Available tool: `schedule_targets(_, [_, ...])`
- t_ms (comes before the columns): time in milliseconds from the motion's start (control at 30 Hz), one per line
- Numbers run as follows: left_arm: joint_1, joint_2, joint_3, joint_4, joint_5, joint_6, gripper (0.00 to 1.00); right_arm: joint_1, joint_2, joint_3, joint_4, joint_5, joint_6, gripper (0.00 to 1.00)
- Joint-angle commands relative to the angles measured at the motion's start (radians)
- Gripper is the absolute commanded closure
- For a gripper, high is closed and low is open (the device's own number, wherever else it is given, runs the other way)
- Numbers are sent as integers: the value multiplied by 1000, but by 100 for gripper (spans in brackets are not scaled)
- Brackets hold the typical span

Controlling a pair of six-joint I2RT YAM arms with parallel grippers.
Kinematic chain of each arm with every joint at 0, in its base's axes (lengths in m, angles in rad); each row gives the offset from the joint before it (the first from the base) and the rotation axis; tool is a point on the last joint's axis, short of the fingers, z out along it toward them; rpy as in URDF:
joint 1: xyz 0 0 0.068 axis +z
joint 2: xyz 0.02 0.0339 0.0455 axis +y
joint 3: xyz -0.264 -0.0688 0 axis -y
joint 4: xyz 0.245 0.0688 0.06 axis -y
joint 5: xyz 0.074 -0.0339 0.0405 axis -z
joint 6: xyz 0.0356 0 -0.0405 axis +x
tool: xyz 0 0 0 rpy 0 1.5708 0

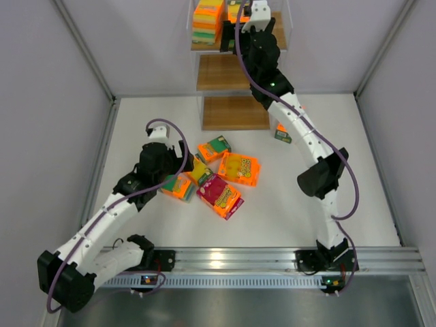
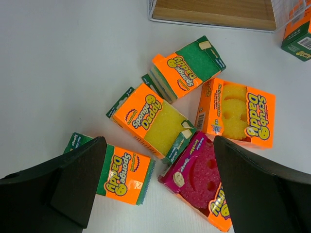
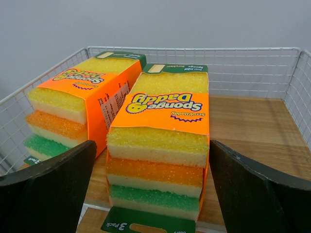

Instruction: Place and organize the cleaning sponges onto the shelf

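Observation:
The shelf (image 1: pixel 225 72) stands at the back centre. Two three-sponge packs stand on its top wire-walled tier: one at the left (image 1: pixel 208 19) (image 3: pixel 80 104), one to its right (image 1: pixel 238 10) (image 3: pixel 163 145). My right gripper (image 1: pixel 231 35) (image 3: pixel 153 162) is open, its fingers either side of the right pack's near end. Loose packs lie on the table: a green one (image 2: pixel 187 68), a yellow Sponge Daddy (image 2: pixel 153 121), a yellow Scrub Daddy (image 2: pixel 238 111), a magenta one (image 2: pixel 201 179), and a green-edged one (image 2: pixel 124 174). My left gripper (image 1: pixel 178 167) (image 2: pixel 158 165) is open and empty above them.
Another small pack (image 1: pixel 281 133) (image 2: pixel 297 34) lies beside the shelf's lowest board (image 1: pixel 235 113), under the right arm. White walls close the table on the left, right and back. A metal rail (image 1: pixel 225 260) runs along the near edge.

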Motion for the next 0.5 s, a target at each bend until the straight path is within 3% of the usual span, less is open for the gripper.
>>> schedule_targets(0, [5, -15, 19, 49, 5, -2, 2, -5, -82, -42, 22, 15, 14, 4])
schedule_targets(167, [7, -6, 24, 49, 2, 17, 2, -5, -76, -56, 82, 13, 5, 16])
schedule_targets(467, [14, 17, 28, 67, -21, 60, 2, -7, 20, 18, 157, -53, 8, 18])
